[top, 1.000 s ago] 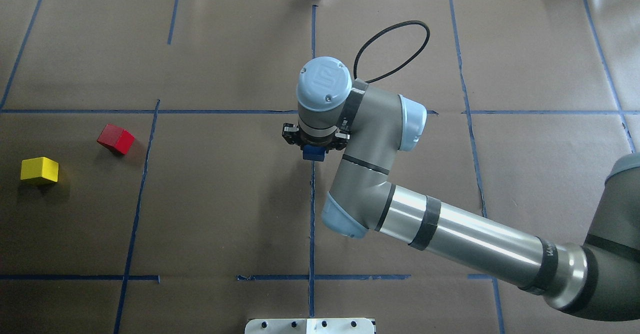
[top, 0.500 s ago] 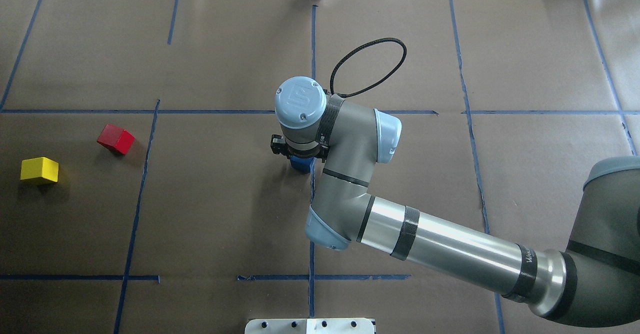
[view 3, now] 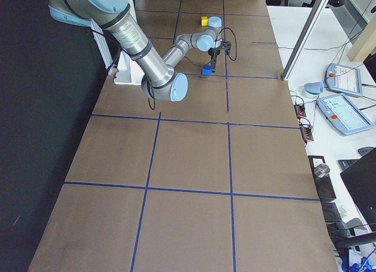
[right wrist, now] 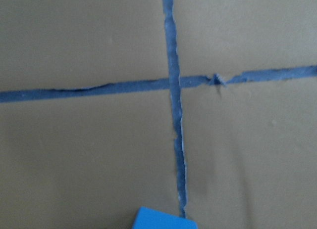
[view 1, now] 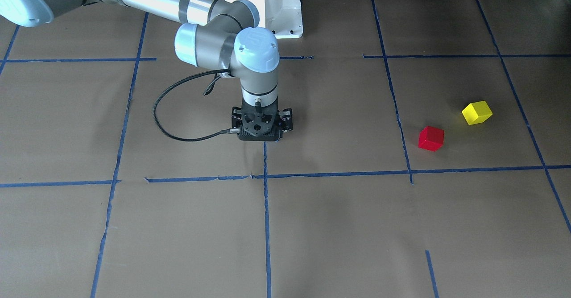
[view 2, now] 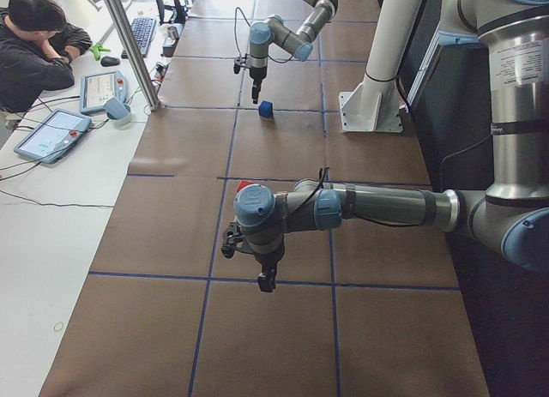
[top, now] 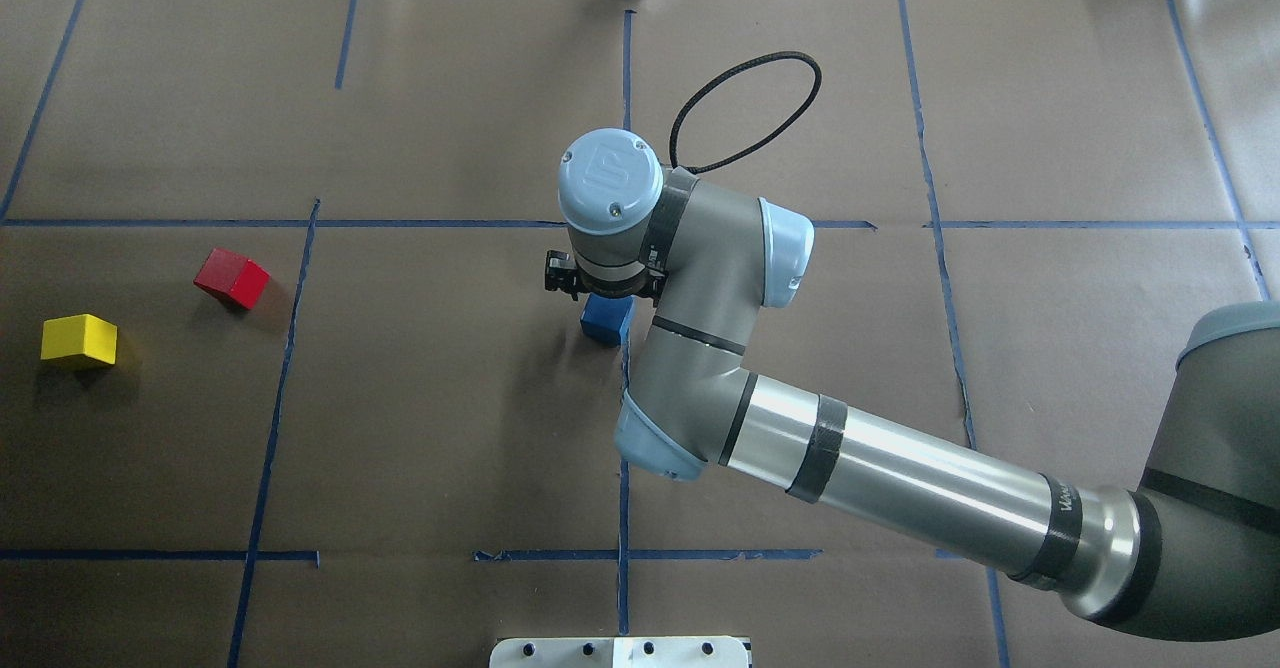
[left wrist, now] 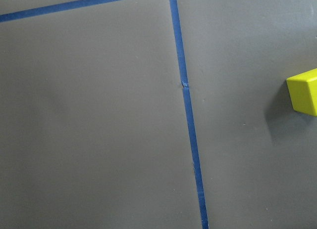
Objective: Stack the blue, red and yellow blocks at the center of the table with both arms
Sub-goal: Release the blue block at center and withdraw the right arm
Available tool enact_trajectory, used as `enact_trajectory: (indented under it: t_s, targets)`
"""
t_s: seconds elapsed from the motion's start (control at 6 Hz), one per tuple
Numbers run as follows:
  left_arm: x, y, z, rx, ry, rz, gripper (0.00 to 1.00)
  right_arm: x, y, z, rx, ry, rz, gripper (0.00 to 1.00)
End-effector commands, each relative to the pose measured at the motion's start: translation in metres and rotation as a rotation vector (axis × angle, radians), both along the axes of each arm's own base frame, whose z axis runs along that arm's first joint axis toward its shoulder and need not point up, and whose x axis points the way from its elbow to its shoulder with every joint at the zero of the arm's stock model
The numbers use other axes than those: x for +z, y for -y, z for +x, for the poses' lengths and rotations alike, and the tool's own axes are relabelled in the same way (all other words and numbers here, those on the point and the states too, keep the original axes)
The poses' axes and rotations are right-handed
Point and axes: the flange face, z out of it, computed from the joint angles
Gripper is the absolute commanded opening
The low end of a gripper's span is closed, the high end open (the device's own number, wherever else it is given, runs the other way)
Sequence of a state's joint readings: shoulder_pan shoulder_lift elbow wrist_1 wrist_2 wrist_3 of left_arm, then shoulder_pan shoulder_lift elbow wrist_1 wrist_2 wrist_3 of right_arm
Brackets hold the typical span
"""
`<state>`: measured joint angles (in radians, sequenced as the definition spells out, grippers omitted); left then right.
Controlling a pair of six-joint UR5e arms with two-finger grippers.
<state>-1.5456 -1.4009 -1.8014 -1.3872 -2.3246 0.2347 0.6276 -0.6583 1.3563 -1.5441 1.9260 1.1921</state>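
While the blue block (top: pixel 607 320) rests on the table (top: pixel 400 428) at its centre, just left of a tape line (top: pixel 624 398), the right gripper (top: pixel 590 288) hangs straight above it without touching. Its jaws are apart and empty; how wide, I cannot tell. The red block (top: pixel 231 278) and the yellow block (top: pixel 79 339) lie near each other on the left side. Whether the left gripper (view 2: pixel 265 285) is parted or closed, I cannot tell.

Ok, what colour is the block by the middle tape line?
Blue. The block shows best in the overhead view.
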Motion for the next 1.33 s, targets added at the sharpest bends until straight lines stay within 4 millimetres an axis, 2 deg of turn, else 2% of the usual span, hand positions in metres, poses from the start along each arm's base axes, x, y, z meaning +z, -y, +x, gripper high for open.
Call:
enact_trajectory:
  t_s: [0.0, 0.17, 0.33, 0.5, 0.67, 0.83, 1.0, 1.17]
  targets:
    - [-0.008, 0.005, 0.002, 0.0, 0.001, 0.017, 1.0, 0.057, 0.078, 0.136, -0.029, 0.003, 0.001, 1.0]
    - [-0.023, 0.02, 0.005, 0.006, -0.002, 0.086, 1.0, 0.127, 0.103, 0.229, -0.078, -0.009, 0.036, 1.0]
    - [-0.036, 0.035, 0.006, 0.007, -0.003, 0.158, 1.0, 0.182, 0.118, 0.3, -0.139, -0.046, 0.106, 1.0]
    - [-0.057, 0.056, 0.006, 0.005, -0.003, 0.295, 1.0, 0.244, 0.11, 0.366, -0.225, -0.095, 0.185, 1.0]
    - [-0.058, 0.067, 0.013, 0.017, -0.006, 0.321, 1.0, 0.304, 0.092, 0.438, -0.3, -0.113, 0.236, 1.0]
    - [-0.078, 0.109, 0.039, 0.063, -0.021, 0.362, 1.0, 0.374, 0.049, 0.521, -0.373, -0.084, 0.279, 1.0]
    - [-0.075, 0.114, 0.044, 0.073, -0.024, 0.353, 1.0, 0.43, 0.007, 0.594, -0.393, -0.091, 0.296, 1.0]
    - [-0.089, 0.115, 0.06, 0.099, -0.034, 0.41, 1.0, 0.476, -0.039, 0.632, -0.353, -0.09, 0.236, 1.0]
